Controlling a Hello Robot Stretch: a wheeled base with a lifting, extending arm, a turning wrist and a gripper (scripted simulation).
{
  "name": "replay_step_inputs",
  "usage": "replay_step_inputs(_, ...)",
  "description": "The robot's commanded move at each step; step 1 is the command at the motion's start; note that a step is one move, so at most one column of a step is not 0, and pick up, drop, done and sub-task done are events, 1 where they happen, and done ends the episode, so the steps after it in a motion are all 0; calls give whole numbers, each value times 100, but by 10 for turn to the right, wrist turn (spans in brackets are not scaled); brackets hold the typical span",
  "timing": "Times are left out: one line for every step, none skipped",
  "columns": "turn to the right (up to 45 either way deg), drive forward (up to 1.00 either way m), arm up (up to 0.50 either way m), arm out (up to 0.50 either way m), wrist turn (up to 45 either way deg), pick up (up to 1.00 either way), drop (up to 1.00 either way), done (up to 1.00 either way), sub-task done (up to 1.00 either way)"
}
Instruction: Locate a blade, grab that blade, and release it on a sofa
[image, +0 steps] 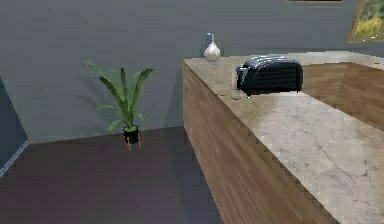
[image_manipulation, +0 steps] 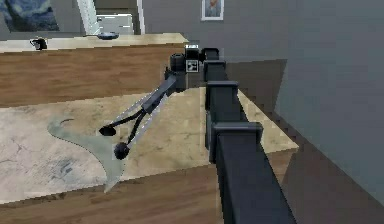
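Arm (image_manipulation: 235, 140): the dark square bar rose from the arm side view's bottom edge and reached out over the near countertop (image_manipulation: 175, 125).
Gripper (image_manipulation: 114, 140): its thin fingers lay low at the marble, right by a pale shape (image_manipulation: 95, 160). Whether it grasped anything could not be told, since that shape rested on the surface at the tips.
Likely blade: the pale shape was grey, flat, curved and pointed, and its outline suggested the blade. Contact with the fingers could not be told.
Step in hand: judged to be the grab. Done well, the fingers would take the broader end rather than the point, settle level with the stone before taking hold, then lift straight up — a thin flat piece skids if met at a slant.
Toaster (image: 270, 74): dark, farther along the counter in the forward view.
Vase (image: 211, 48): white, at the counter's far corner.
Plant (image: 125, 95): potted, on the floor by the grey wall.
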Motion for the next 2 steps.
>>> replay_step_inputs(0, 0, 0, -40, 0, 0, 0, 0, 0)
replay_step_inputs(450, 0, 0, 0, 0, 0, 0, 0, 0)
